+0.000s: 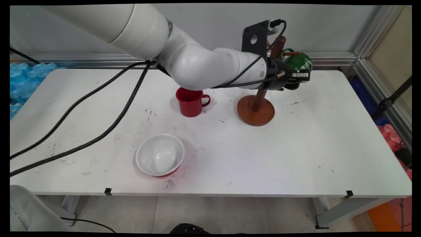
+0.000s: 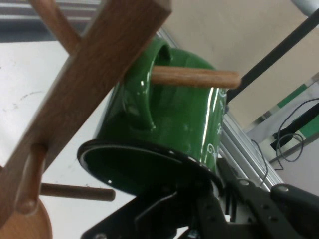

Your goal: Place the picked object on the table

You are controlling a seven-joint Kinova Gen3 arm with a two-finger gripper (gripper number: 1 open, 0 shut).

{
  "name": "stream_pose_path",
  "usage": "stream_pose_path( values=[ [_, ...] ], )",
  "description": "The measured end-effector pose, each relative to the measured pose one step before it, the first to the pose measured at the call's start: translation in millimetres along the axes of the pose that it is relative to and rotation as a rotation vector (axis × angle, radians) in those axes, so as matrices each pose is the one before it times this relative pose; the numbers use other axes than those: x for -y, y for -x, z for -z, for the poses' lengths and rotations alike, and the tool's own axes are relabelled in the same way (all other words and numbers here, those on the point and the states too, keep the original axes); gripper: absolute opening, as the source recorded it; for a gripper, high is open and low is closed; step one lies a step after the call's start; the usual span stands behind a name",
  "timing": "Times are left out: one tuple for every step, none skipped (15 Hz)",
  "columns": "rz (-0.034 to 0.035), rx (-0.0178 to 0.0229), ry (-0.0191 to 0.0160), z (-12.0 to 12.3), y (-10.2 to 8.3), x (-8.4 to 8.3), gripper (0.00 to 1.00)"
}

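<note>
My gripper (image 1: 298, 77) is shut on the rim of a green mug (image 1: 301, 62) with white markings, held high beside the wooden mug tree (image 1: 256, 110) at the back right of the table. In the hand view the green mug (image 2: 184, 124) is tilted with its mouth toward the gripper (image 2: 199, 194). An upper peg (image 2: 195, 77) of the mug tree's post (image 2: 99, 64) passes through the mug's handle (image 2: 137, 97). A lower peg (image 2: 77, 191) sticks out bare under the mug.
A red mug (image 1: 190, 102) stands left of the tree's round base, partly under my arm. A white bowl (image 1: 160, 154) with a red outside sits nearer the front edge. Black cables hang over the table's (image 1: 296, 158) left half. Blue wrapping (image 1: 23, 82) lies past the left edge.
</note>
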Motion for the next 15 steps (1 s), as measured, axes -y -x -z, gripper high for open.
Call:
stream_pose_path(
  values=[
    [-0.00107, -0.00054, 0.00182, 1.38, -0.47, -0.86, 0.00],
    [-0.00106, -0.00071, 0.00195, 1.49, -0.51, -0.86, 0.00],
    [-0.00143, -0.00099, 0.00216, 2.08, -0.73, -1.00, 0.00],
    [-0.00116, -0.00073, 0.00143, 1.98, -0.57, -0.59, 0.00],
    [-0.00185, -0.00043, 0.00225, 2.20, -0.53, -0.76, 0.00],
    [-0.00162, -0.00013, 0.00177, 1.97, -0.38, -0.53, 0.00],
    [-0.00150, -0.00011, 0.00159, 2.50, -0.38, -0.32, 0.00],
    [-0.00153, 0.00007, 0.00185, 1.97, -0.31, -0.38, 0.00],
    [-0.00194, -0.00025, 0.00176, 2.34, -0.45, -0.23, 0.00],
    [-0.00237, -0.00061, 0.00191, 2.64, -0.66, -0.09, 0.00],
    [-0.00187, -0.00105, 0.00154, 2.26, -0.70, -0.01, 0.00],
    [-0.00182, -0.00102, 0.00156, 1.84, -0.66, -0.09, 0.00],
    [-0.00135, -0.00034, 0.00131, 1.11, -0.44, -0.18, 0.00],
    [-0.00163, -0.00133, 0.00147, 1.82, -0.82, -0.06, 0.00],
    [-0.00200, -0.00204, 0.00210, 1.97, -1.15, -0.29, 0.00]
  ],
)
